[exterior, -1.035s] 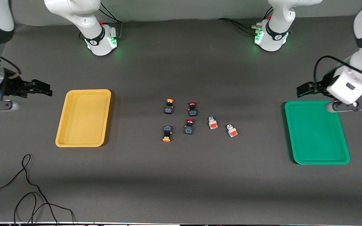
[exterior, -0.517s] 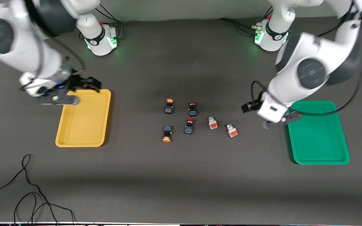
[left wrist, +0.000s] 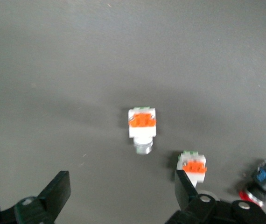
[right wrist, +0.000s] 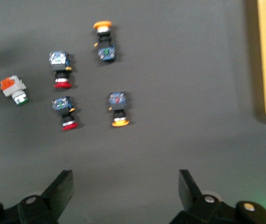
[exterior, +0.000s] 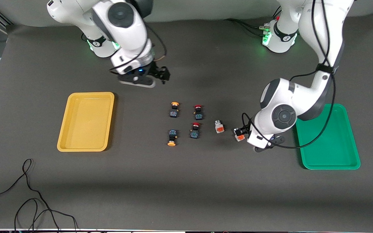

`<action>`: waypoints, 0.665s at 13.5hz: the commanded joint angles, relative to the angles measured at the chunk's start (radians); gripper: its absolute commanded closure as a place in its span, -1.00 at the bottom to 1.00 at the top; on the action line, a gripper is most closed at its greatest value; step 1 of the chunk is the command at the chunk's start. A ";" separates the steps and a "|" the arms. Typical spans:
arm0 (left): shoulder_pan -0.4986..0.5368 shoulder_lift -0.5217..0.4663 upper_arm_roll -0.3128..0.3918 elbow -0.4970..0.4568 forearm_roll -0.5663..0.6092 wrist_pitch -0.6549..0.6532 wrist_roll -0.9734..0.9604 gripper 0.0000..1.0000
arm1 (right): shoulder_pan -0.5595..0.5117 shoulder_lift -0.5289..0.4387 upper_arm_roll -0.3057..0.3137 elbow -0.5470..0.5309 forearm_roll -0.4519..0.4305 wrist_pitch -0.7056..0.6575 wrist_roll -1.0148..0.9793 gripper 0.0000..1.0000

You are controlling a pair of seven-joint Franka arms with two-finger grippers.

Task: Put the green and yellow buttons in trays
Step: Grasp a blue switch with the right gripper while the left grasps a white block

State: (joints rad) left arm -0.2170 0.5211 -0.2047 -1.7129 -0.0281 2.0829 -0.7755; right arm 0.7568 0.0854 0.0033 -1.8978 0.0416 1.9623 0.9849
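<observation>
Over the white switch nearest the green tray, the left gripper hangs low with its fingers spread wide and nothing between them. That white switch lies on the desk right under it; the second white switch sits just beside, toward the middle. Right gripper is up over bare desk, fingers apart too, empty, looking down on the two yellow-capped switches and. Two red-capped switches lie right among them. Both trays empty, yellow tray at the right arm's end. Risks, I'd say: these switches lie on their sides, so an off-centre pinch could roll or flick one away. Tight cluster too, so a wide finger could nudge a red-cap or grab the wrong one.
</observation>
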 commanded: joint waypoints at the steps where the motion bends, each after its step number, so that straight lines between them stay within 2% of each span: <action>1: -0.019 0.043 0.007 -0.040 0.014 0.113 -0.057 -1.00 | 0.039 0.057 -0.016 0.008 0.000 0.059 0.046 -1.00; 5: -0.038 0.120 0.011 -0.044 0.031 0.192 -0.059 -1.00 | 0.036 0.190 -0.019 -0.004 -0.026 0.174 0.034 -1.00; 9: -0.035 0.148 0.015 -0.079 0.071 0.268 -0.059 -1.00 | 0.030 0.322 -0.023 -0.092 -0.100 0.436 0.034 -1.00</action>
State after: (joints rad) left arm -0.2411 0.6700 -0.2018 -1.7645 0.0181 2.3078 -0.8080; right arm 0.7890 0.3521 -0.0158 -1.9576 -0.0174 2.2888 1.0152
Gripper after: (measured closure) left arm 0.000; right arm 0.000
